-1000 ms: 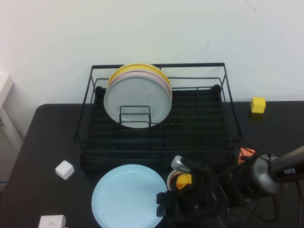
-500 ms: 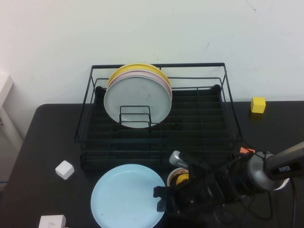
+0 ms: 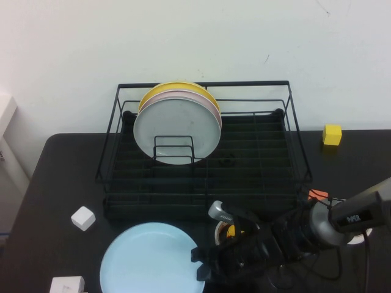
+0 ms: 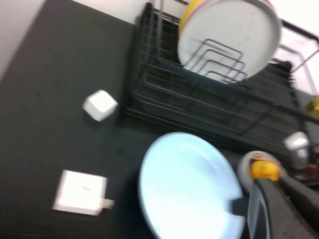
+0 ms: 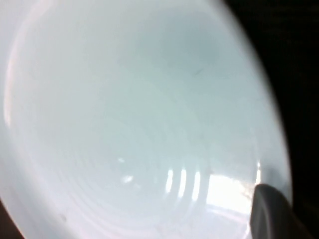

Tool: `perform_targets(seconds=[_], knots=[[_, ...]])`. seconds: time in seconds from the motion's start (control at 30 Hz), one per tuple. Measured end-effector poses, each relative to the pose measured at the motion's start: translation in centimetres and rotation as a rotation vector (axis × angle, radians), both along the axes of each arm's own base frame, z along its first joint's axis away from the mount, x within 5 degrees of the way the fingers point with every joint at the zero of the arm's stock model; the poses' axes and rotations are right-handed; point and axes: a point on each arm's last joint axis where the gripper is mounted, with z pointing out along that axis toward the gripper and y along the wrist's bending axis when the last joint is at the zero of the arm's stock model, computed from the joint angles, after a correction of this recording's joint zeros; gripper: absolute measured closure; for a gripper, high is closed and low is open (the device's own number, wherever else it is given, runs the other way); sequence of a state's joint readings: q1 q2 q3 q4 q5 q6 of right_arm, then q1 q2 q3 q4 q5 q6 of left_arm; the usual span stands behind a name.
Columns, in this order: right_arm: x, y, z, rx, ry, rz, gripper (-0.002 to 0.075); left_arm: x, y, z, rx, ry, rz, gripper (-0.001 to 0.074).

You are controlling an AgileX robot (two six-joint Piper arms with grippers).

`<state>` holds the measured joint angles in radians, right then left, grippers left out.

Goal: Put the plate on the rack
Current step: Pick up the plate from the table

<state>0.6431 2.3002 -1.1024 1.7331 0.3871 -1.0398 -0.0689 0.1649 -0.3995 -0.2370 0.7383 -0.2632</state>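
The plate (image 3: 151,259) is a round, smooth, glossy light blue disc lying flat on the matte black surface (image 3: 55,183) near its front edge, left of centre, just in front of the rack (image 3: 201,146). Its shallow well shows faint concentric rings and bright glints in the right wrist view (image 5: 139,124).

The rack is a rectangle of thin black wire with raised sides and a grid floor, standing at the back middle of the surface against the white wall. Toward its left end three plates stand on edge between upright wire dividers: a grey-white plate (image 3: 176,129) in front, then a pink plate (image 3: 211,105) and a yellow plate (image 3: 177,86) behind it.

The right gripper (image 3: 204,264), black and blocky, lies low over the front of the surface at the plate's right rim. Its fingers are closed narrowly on that rim; one dark finger (image 5: 271,214) presses on the plate's edge in the right wrist view. Just beside the arm sits a small round container (image 3: 232,231) with a yellow-orange inside.

The left gripper has its fingers shut on nothing.

A white rounded cube (image 3: 83,218) rests near the surface's left edge, a flat white square block (image 3: 67,285) at the front left corner, and a yellow cube (image 3: 332,135) near the back right corner.
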Motion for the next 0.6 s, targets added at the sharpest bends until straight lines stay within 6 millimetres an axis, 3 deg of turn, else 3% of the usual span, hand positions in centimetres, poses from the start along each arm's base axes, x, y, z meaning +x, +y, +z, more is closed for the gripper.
perform_targets(seconds=[0.27,0.4,0.5,0.6], knots=[[-0.5,0.7,0.8,0.081,-0.035,0.125,0.0717,-0.1,-1.0,0.6,-0.195,-0.011,-0.039,0.0736],[-0.4,1.1,3.7,0.121,-0.115,0.2,0.0717,-0.3,-1.8,0.8,-0.311,0.018,-0.085,0.0709],[-0.5,1.3,7.4,0.144,-0.214,0.285,0.0717,-0.7,-2.7,1.1,-0.432,0.048,-0.16,0.0564],[-0.9,1.2,11.3,0.16,-0.328,0.369,0.0717,-1.0,-3.3,1.5,-0.525,0.061,-0.214,0.0299]])
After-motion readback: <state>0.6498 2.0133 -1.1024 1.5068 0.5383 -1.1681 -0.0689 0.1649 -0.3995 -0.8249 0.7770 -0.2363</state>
